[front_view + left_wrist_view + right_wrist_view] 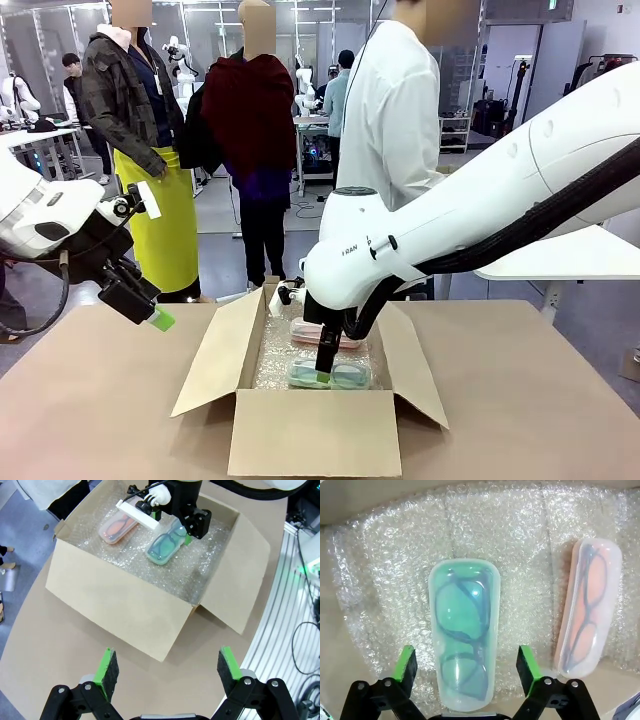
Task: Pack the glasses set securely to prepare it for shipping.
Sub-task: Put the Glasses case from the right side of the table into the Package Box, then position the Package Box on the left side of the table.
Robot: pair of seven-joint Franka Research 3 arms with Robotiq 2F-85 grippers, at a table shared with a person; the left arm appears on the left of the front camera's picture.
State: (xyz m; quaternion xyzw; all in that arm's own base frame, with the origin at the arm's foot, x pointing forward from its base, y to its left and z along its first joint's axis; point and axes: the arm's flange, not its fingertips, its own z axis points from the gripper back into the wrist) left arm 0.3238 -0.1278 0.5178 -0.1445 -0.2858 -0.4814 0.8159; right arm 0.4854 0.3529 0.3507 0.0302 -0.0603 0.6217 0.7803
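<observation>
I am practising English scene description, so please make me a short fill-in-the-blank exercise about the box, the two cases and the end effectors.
1. The cardboard box is lined with ____ wrap.
2. The case lying beside the mint-green case is coloured ____.
3. The right end effector, its jaws ____, has one finger at each side of the mint-green case.
4. The left end effector hovers ____ the box, above the table.

Missing words: bubble; pink; open; outside.
</observation>
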